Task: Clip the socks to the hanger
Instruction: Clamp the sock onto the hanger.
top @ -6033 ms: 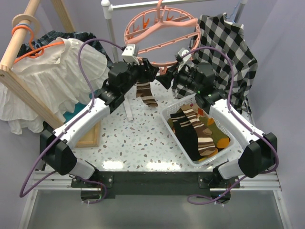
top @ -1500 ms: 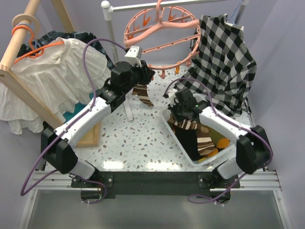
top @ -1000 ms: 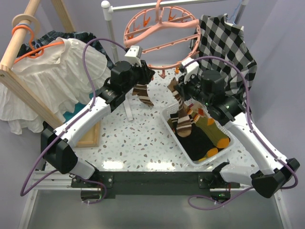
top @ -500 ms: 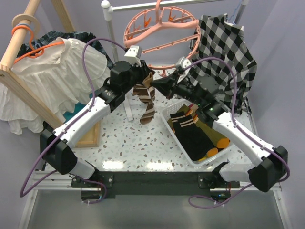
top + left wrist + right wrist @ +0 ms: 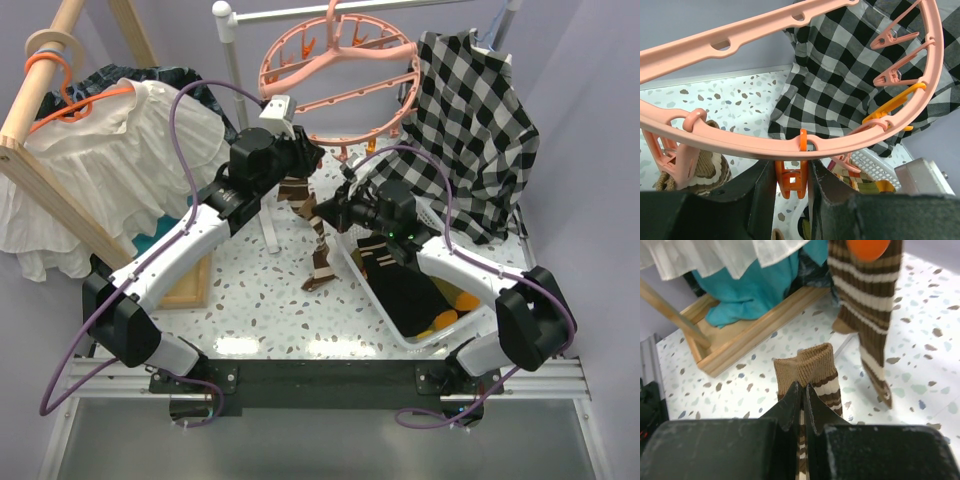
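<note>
One hanger [image 5: 750,146], one basket [image 5: 385,300], perhaps five socks [image 5: 320,262]

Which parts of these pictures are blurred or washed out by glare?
Top external view: glare on the table's near edge. Left wrist view: the left claw is dark and soft; the hanger is sharper. Right wrist view: an orange blob at the top edge is blurred; the striped sock in the right claw looks sharp.

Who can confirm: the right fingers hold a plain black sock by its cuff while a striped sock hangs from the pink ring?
Not black: the right wrist view shows the right fingers holding a brown, cream-striped sock by its cuff. The other striped sock does hang from the pink ring.
</note>
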Controlling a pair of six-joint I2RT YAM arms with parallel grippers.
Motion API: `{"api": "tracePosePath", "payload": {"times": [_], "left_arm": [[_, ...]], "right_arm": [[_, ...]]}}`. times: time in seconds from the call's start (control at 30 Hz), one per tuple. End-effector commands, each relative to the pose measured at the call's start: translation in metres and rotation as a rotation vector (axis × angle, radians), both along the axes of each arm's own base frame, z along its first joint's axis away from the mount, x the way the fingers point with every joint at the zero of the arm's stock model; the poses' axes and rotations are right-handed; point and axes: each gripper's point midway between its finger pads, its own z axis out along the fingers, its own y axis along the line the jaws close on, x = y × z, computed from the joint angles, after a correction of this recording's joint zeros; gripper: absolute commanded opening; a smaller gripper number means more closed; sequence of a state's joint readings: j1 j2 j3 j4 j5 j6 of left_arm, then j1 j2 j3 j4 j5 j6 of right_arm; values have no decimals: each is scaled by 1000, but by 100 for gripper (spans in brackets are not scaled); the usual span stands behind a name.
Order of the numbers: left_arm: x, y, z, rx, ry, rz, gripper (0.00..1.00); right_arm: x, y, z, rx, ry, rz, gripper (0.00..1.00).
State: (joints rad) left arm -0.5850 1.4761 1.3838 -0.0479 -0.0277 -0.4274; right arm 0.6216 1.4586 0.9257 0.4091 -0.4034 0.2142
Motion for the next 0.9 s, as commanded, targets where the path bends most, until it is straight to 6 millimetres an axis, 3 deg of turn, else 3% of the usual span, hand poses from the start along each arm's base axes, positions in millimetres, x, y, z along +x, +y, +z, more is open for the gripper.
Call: {"api": "tracePosePath", "payload": {"times": [0.0,0.5,0.87], "left_arm": [[-11,-1,13,-20,-15,-26,0],[-13,1,9,-8,-12,-27,0],[-17,-3,6,-11,-8,-59,0]], "right_arm": [[24,-3,55,83,-166,-91,0],[42,-28,93,163,-234,-223,0],[40,-31,112,205,-253,-220,0]]}}
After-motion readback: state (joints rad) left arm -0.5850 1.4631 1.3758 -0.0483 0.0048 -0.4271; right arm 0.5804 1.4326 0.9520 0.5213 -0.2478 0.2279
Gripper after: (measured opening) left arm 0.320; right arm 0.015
